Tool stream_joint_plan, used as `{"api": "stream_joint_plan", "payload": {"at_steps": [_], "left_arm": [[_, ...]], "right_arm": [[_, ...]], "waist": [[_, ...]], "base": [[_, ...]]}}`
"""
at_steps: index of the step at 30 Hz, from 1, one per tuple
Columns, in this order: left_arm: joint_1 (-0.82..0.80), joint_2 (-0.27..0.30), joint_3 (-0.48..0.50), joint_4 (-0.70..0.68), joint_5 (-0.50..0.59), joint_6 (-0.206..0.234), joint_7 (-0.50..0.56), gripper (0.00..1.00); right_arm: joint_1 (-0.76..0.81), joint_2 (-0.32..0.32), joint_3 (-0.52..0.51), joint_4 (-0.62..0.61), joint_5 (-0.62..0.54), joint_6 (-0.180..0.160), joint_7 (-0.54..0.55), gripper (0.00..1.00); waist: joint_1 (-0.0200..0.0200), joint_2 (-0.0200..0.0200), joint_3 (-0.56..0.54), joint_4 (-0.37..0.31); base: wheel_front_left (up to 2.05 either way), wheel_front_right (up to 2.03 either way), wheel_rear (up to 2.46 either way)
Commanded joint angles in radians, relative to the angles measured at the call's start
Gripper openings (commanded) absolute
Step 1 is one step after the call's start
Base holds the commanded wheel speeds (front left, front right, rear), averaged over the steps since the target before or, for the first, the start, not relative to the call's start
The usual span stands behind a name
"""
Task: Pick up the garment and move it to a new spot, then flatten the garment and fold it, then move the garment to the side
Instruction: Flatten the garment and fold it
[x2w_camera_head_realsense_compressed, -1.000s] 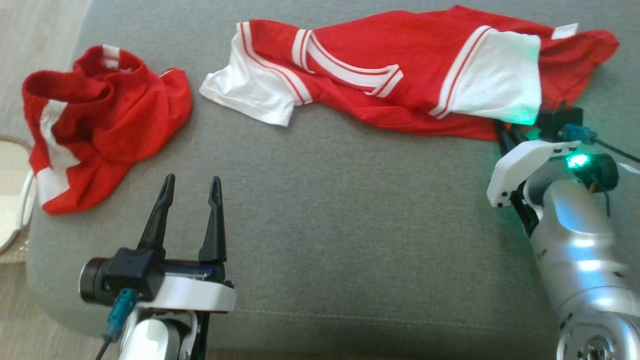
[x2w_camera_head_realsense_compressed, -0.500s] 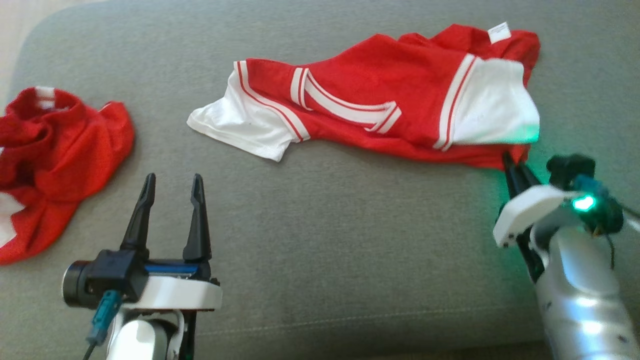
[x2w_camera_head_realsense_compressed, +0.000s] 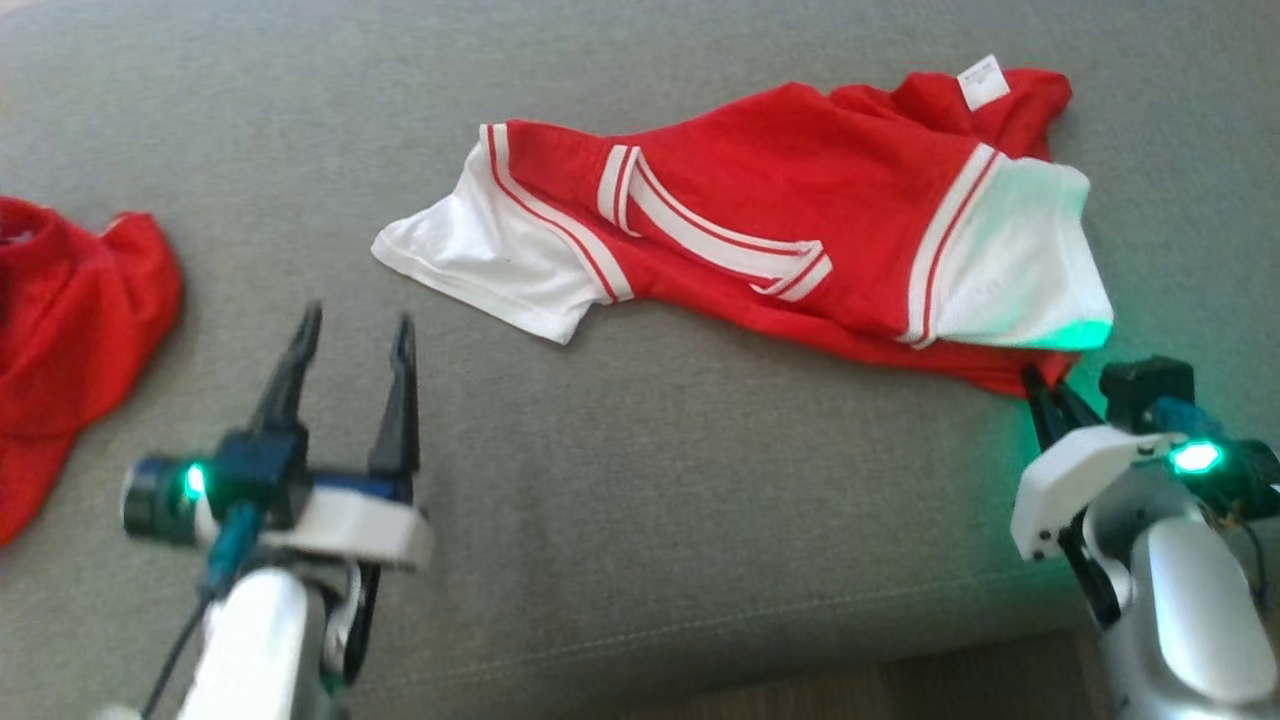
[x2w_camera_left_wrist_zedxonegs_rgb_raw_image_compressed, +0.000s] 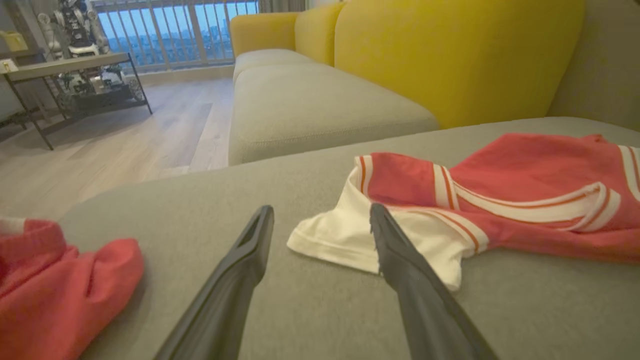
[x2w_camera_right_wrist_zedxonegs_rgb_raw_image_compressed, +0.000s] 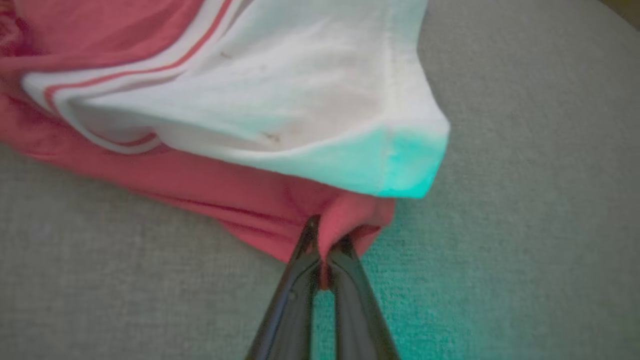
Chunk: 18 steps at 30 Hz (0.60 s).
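Observation:
The garment (x2w_camera_head_realsense_compressed: 780, 230) is a red shirt with white sleeves and white stripes, lying crumpled across the grey cushion (x2w_camera_head_realsense_compressed: 650, 480). My right gripper (x2w_camera_head_realsense_compressed: 1040, 385) is shut on its near red hem under the right white sleeve; in the right wrist view the red fabric (x2w_camera_right_wrist_zedxonegs_rgb_raw_image_compressed: 280, 200) is pinched between the closed fingers (x2w_camera_right_wrist_zedxonegs_rgb_raw_image_compressed: 300, 280) of the right gripper (x2w_camera_right_wrist_zedxonegs_rgb_raw_image_compressed: 327, 240). My left gripper (x2w_camera_head_realsense_compressed: 355, 330) stands open over bare cushion, short of the left white sleeve (x2w_camera_head_realsense_compressed: 480, 265). In the left wrist view the left gripper (x2w_camera_left_wrist_zedxonegs_rgb_raw_image_compressed: 320, 217) frames that sleeve (x2w_camera_left_wrist_zedxonegs_rgb_raw_image_compressed: 340, 240), its fingers (x2w_camera_left_wrist_zedxonegs_rgb_raw_image_compressed: 245, 260) apart.
A second red garment (x2w_camera_head_realsense_compressed: 70, 330) lies bunched at the cushion's left edge, also seen as red cloth (x2w_camera_left_wrist_zedxonegs_rgb_raw_image_compressed: 55, 285) in the left wrist view. The cushion's front seam (x2w_camera_head_realsense_compressed: 700, 630) runs near the bottom. A yellow sofa back (x2w_camera_left_wrist_zedxonegs_rgb_raw_image_compressed: 450, 55), wooden floor (x2w_camera_left_wrist_zedxonegs_rgb_raw_image_compressed: 125, 135) and a low table (x2w_camera_left_wrist_zedxonegs_rgb_raw_image_compressed: 65, 65) lie beyond.
The head camera has shifted, so the whole scene slid left and down. The right gripper has drawn the shirt's right end nearer, bunching it. The left gripper stays open.

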Motion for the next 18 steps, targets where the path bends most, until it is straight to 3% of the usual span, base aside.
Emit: {"api": "stream_joint_plan", "payload": {"at_steps": [1, 2, 3, 8, 13, 18], "left_arm": [[-0.059, 0.018, 0.024, -0.027, 0.02, -0.005, -0.005, 1.0], [-0.074, 0.022, 0.018, -0.027, 0.025, -0.011, -0.005, 1.0], [-0.091, 0.028, 0.008, -0.028, 0.033, -0.018, -0.005, 1.0], [-0.192, 0.085, -0.076, -0.037, 0.118, -0.063, -0.005, 1.0], [-0.35, 0.136, -0.257, -0.034, 0.205, -0.115, -0.005, 1.0], [-0.472, 0.168, -0.45, 0.035, 0.212, -0.132, -0.005, 1.0]], "right_arm": [[0.044, -0.006, 0.031, -0.081, 0.004, -0.001, 0.046, 0.0], [0.064, -0.006, 0.038, -0.12, 0.012, -0.001, 0.069, 0.08], [0.08, -0.006, 0.04, -0.163, 0.019, -0.001, 0.082, 1.0], [0.122, -0.006, 0.074, -0.315, 0.057, -0.001, 0.105, 1.0], [0.14, -0.006, 0.119, -0.452, 0.09, -0.001, 0.057, 1.0], [0.143, -0.006, 0.134, -0.495, 0.12, -0.001, 0.003, 1.0]], "waist": [[0.0, 0.0, 0.021, -0.023], [0.0, 0.0, 0.027, -0.031], [0.0, 0.0, 0.033, -0.037], [0.0, 0.0, 0.059, -0.069], [0.0, 0.0, 0.099, -0.11], [0.0, 0.0, 0.128, -0.164]], "base": [[0.0, 0.0, 0.0], [0.0, 0.0, 0.0], [0.0, 0.0, 0.0], [0.0, 0.0, 0.0], [0.0, 0.0, 0.0], [0.0, 0.0, 0.0]]}}
